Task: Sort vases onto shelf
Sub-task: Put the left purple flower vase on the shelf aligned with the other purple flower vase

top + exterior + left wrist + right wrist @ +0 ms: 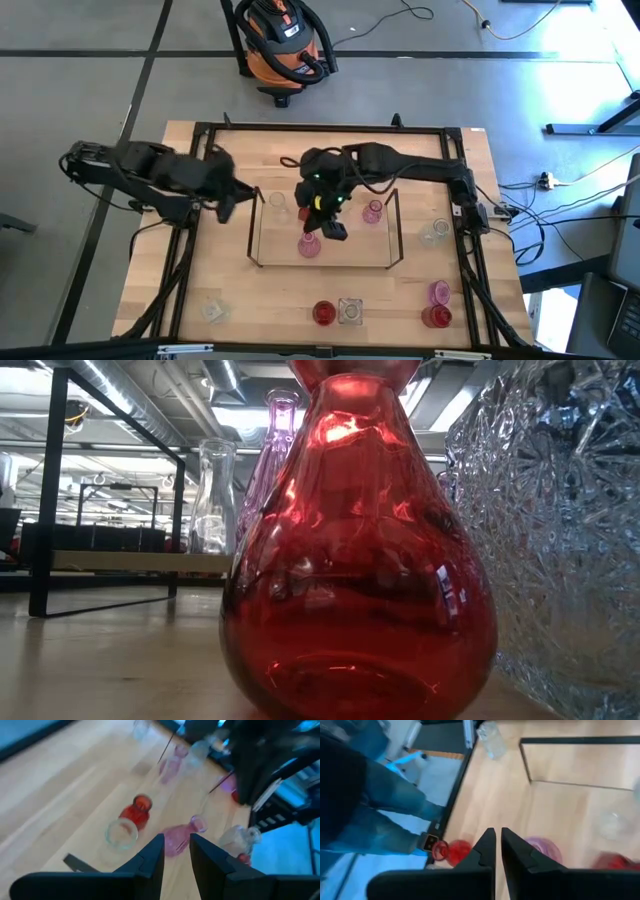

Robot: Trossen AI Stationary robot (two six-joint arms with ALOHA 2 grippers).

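Observation:
The wire shelf (325,262) stands mid-table. On it stand a clear vase (277,205), a red vase (318,208), a pink vase (308,245) and another pink vase (372,212). My right gripper (333,228) hovers over the shelf between the red vase and the pink vase; in the right wrist view its fingers (497,845) are shut on nothing, above the pink vase (542,847). My left gripper (226,198) is moving just left of the shelf, slightly open (177,852) and empty. Neither gripper shows in the low view.
Off the shelf stand a clear jar (435,232) at the right, a pink vase (438,292) and a red vase (436,317) near right, a red vase (323,313) and a cut-glass jar (349,311) at the near edge, and a clear jar (213,311) near left. A black frame (190,250) edges the table.

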